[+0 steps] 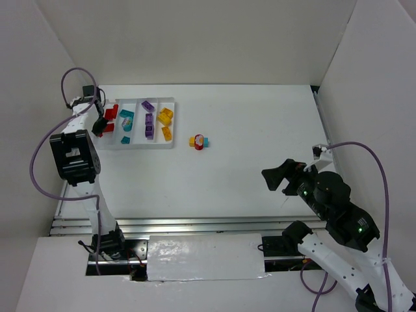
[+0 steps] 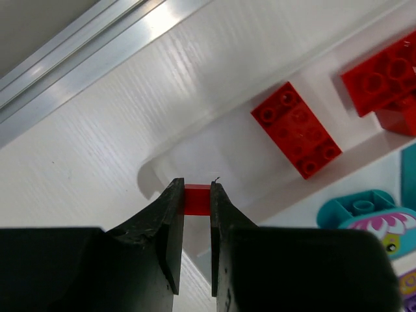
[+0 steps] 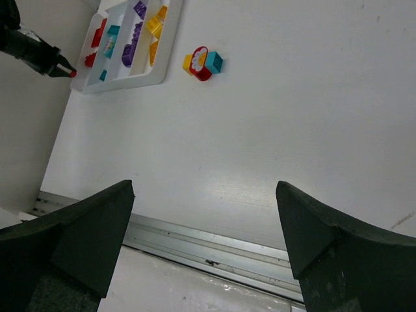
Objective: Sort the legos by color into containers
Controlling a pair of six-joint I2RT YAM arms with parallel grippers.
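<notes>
You hold the small red brick [image 2: 197, 200] in your left claw [image 2: 195, 190], shut tight on it, at the end rim of the tray [image 2: 151, 174], by its red lane. I judge this is the drop step: move over the lane, then open. The other red bricks [image 2: 296, 130] leave room there. Your right claw [image 3: 205, 214] is wide open and empty, well apart. Three bricks, yellow [image 1: 199, 141], red and teal, lie together on the table [image 1: 273, 130].

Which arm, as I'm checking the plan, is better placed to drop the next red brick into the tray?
Left. The left gripper is shut on a red brick at the end of the tray compartment holding red legos. The right gripper hangs open, far across the table.
</notes>
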